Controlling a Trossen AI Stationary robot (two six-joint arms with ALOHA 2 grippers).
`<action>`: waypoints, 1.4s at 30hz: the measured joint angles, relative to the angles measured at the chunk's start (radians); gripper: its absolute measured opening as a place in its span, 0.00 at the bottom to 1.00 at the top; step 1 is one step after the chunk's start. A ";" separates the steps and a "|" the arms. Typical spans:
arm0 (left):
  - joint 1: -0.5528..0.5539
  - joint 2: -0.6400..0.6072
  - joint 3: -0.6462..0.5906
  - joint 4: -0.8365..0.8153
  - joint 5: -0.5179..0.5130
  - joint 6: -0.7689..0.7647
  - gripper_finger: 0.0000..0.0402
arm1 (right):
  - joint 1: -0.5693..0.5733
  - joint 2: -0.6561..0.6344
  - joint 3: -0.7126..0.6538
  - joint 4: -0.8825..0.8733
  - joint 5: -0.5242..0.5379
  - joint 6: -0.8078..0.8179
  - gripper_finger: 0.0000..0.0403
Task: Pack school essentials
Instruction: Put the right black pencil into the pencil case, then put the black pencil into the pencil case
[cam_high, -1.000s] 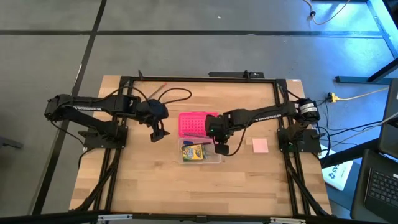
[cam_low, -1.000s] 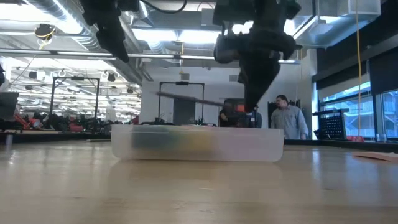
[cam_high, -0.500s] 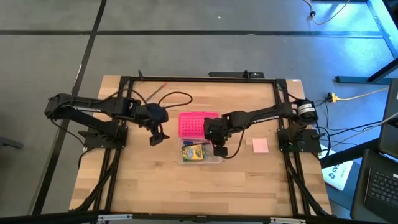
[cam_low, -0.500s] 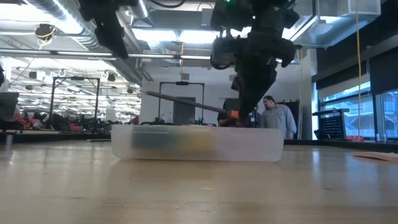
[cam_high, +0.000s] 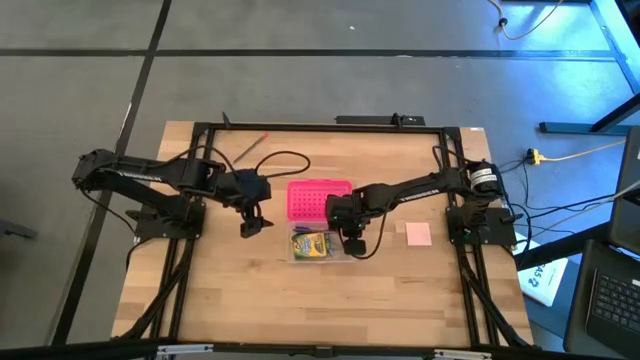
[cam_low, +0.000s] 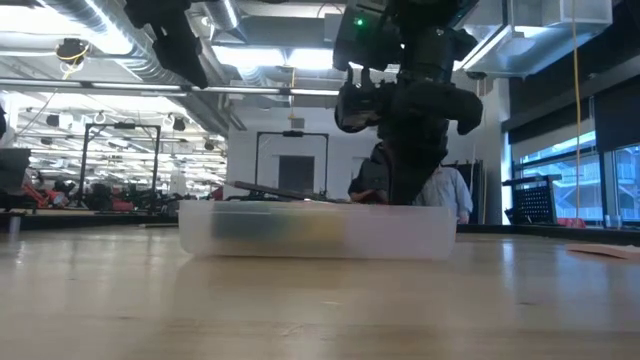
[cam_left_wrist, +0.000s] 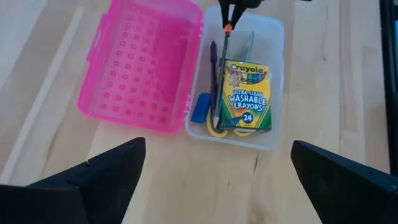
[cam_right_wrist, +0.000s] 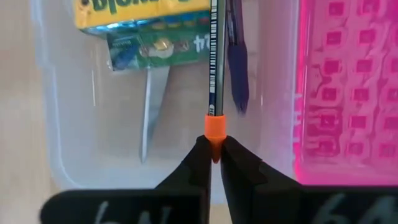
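A clear box sits mid-table and holds a yellow-green crayon box, yellow-handled scissors, a blue eraser and a dark pen. Its pink dotted lid lies open at its far side. My right gripper is over the box's right end, shut on a pencil. My left gripper hovers open and empty, left of the lid. A pale pink pad lies flat on the table to the right. My right gripper pinches the pencil's orange eraser end between its two fingertips. The fingers come from above, pointing down. The pencil sticks out toward the table's left, nearly level, along the box between pen and crayon box, at about rim height.
Another thin pencil lies on the table at the far left. Cables run near both arm bases. Bare wood lies in front of the box. A person stands in the room behind the table.
My right gripper has gone down toward the box and a little toward the table's left, still shut on the pencil. The pencil has come down from well above the box's rim to about rim height, and now lies nearly level.
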 joint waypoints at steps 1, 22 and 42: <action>-0.001 0.000 0.000 0.003 -0.003 0.000 0.99 | 0.000 0.000 0.000 0.003 0.000 0.000 0.07; -0.003 0.000 0.000 0.009 -0.016 0.001 0.99 | -0.001 0.035 0.000 0.018 0.009 0.026 0.08; -0.003 0.000 0.000 0.009 -0.019 -0.012 0.99 | -0.001 0.033 0.000 0.016 0.009 0.026 0.29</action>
